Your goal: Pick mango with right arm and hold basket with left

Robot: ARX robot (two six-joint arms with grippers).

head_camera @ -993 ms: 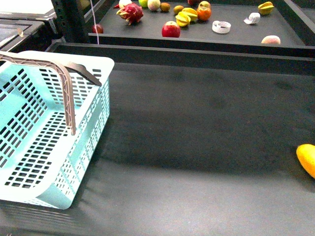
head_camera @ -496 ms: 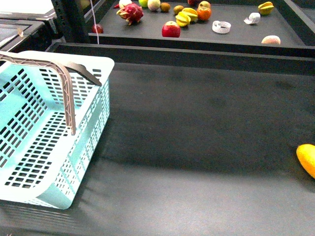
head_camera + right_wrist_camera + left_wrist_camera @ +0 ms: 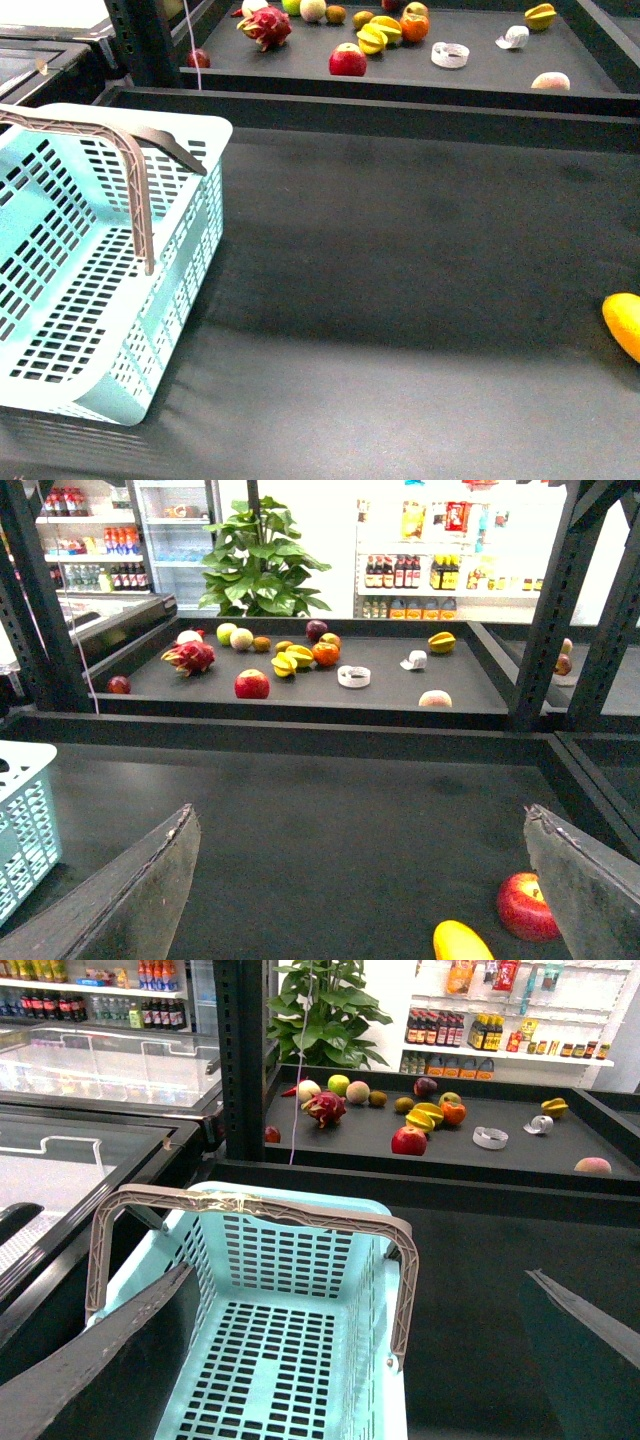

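Observation:
The mango (image 3: 622,323) is a yellow-orange oblong fruit lying on the dark table at the right edge of the front view, partly cut off. It also shows in the right wrist view (image 3: 460,942), between the spread jaws of my right gripper (image 3: 362,825), which is open and empty above the table. The pale turquoise basket (image 3: 90,270) stands at the left with its grey-brown handles up. My left gripper (image 3: 360,1285) is open and points level, short of the basket (image 3: 270,1350). Neither arm shows in the front view.
A red apple (image 3: 528,907) lies right beside the mango. A raised back shelf (image 3: 400,60) holds several fruits: a dragon fruit (image 3: 265,25), a red apple (image 3: 347,60), star fruits (image 3: 378,35), an orange fruit (image 3: 414,26). A black frame post (image 3: 545,610) stands at the right.

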